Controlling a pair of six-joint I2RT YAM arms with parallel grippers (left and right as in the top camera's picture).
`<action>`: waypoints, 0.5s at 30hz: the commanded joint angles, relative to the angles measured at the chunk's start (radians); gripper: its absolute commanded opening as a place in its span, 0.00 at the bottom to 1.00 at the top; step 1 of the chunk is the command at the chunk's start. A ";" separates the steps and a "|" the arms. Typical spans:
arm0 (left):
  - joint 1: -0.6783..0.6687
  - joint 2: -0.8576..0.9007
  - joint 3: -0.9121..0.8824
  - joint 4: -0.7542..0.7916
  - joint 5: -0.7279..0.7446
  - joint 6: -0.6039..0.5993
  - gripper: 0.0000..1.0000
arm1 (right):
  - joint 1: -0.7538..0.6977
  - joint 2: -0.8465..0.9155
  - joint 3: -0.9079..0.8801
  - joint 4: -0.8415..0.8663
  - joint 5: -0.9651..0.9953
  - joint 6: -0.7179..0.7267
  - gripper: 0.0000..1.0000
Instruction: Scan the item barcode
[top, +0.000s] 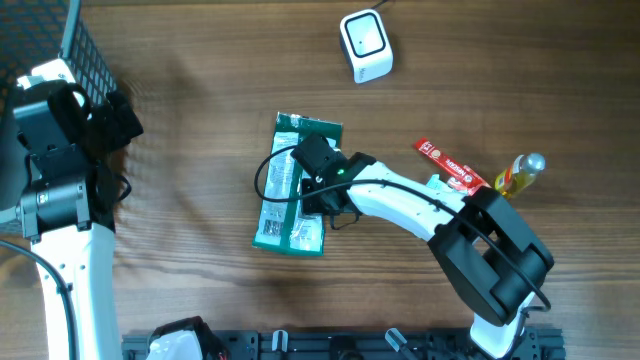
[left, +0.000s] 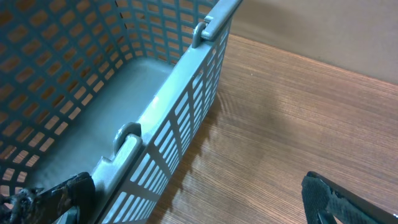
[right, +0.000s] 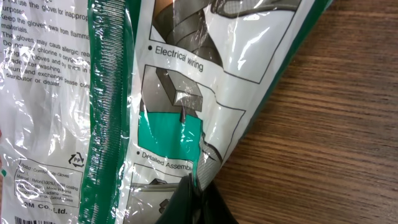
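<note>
The item is a green and white plastic glove pack (top: 285, 205) lying in the middle of the wooden table. My right gripper (top: 318, 185) is over its right side. In the right wrist view the pack (right: 174, 93) fills the left half, printed side up, and my right gripper (right: 198, 199) is shut on its right edge. I cannot make out a barcode clearly. The white scanner (top: 365, 45) stands at the far side of the table. My left gripper (left: 199, 202) is open and empty at the far left, straddling the wall of a blue-grey basket (left: 168, 112).
The mesh basket (top: 85, 40) takes up the far left corner. A red packet (top: 450, 165) and a small yellow bottle (top: 520, 175) lie to the right of the pack, close to my right arm.
</note>
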 joint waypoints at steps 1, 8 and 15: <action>0.004 0.040 -0.056 -0.052 0.055 -0.040 1.00 | 0.002 0.030 -0.018 -0.008 0.039 -0.005 0.05; 0.004 0.040 -0.056 -0.052 0.055 -0.040 1.00 | 0.002 0.030 -0.018 -0.005 0.039 -0.003 0.05; 0.004 0.040 -0.056 -0.050 0.003 0.052 1.00 | 0.002 0.030 -0.018 -0.006 0.039 -0.004 0.05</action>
